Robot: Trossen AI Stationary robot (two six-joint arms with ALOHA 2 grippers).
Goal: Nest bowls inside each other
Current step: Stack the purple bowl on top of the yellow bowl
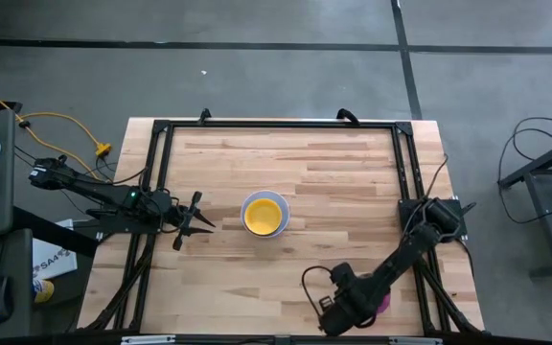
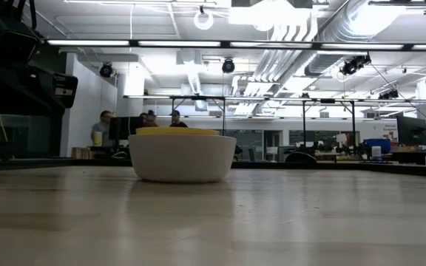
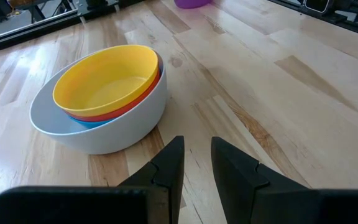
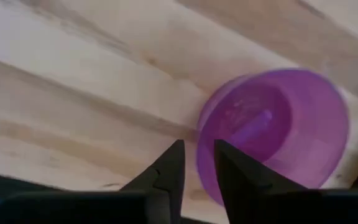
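Note:
At the table's middle stands a white bowl with a blue, a red-pink and a yellow bowl nested in it, all upright. My left gripper hovers above the table just left of this stack, open, with nothing between its fingers. Close to the table's near edge, right of the middle, a purple bowl sits upright on the wood. My right gripper points down over it, open by a narrow gap. Its fingers stand over the bowl's rim, one over the hollow and one outside. In the high view my right arm covers most of that bowl. My right gripper hangs over the purple bowl's rim from above. The picture is blurred there, and I cannot tell whether a finger touches the rim.
A black frame runs along the table's far, left and right sides. Bare wood lies between the bowl stack and the purple bowl. In the low view people sit at desks far behind the table.

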